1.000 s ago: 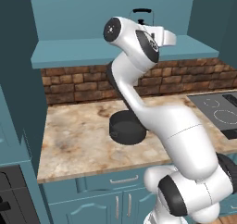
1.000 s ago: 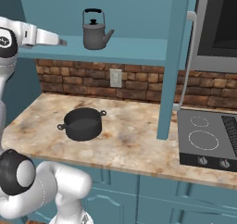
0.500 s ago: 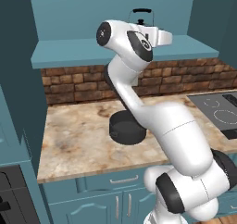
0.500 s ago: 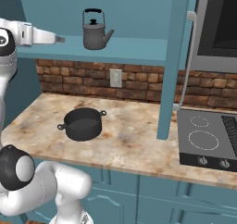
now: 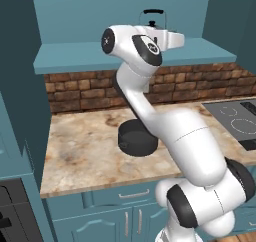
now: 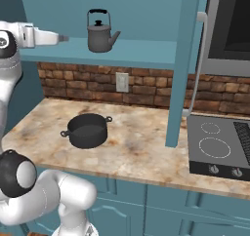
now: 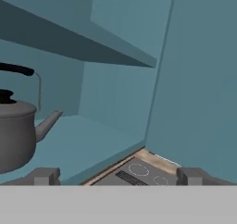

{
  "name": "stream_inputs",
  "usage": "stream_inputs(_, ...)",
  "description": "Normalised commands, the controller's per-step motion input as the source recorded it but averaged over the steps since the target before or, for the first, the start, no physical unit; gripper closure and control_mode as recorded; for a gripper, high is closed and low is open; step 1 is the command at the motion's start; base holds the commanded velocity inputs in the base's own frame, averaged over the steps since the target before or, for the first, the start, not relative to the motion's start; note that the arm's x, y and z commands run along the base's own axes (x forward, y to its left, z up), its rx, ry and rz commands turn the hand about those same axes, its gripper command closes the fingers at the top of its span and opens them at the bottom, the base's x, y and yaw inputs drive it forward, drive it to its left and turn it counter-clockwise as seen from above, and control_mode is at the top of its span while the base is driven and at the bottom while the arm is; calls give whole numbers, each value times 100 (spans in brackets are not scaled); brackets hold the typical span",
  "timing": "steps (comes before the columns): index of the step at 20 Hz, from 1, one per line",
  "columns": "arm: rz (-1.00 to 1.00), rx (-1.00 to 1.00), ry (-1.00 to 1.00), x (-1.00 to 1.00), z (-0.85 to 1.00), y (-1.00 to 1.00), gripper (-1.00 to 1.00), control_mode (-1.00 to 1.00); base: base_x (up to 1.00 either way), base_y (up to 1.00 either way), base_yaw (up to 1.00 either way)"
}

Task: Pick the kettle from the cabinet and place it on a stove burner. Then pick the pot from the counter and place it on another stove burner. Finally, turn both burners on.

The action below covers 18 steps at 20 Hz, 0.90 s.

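Because our gripper (image 7: 115, 176) hangs with its jaws spread wide and empty beside the kettle (image 6: 100, 32), not lined up with it, we risk knocking it along the cabinet (image 6: 146, 50) shelf. We see the kettle standing upright there, handle on top, spout pointing toward the stove (image 6: 215, 145).

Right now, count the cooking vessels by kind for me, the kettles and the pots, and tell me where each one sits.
Dark-grey spouted metal kettle with a black handle, on the teal cabinet shelf: 1
Wide, low dark-grey round pot with loop handles, on the marbled beige stone counter: 1
Total: 2
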Motion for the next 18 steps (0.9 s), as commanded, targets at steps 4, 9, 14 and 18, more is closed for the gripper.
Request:
stream_inputs(4,-5,-1,0,10,14,0,-100,-100,0,0,0)
stream_inputs(9,-5,0,0,11,3,0,-100,-100,0,0,0)
stream_inputs(14,-5,0,0,20,0,0,-100,-100,0,0,0)
stream_inputs(18,-2,0,0,9,0,0,-100,-100,0,0,0)
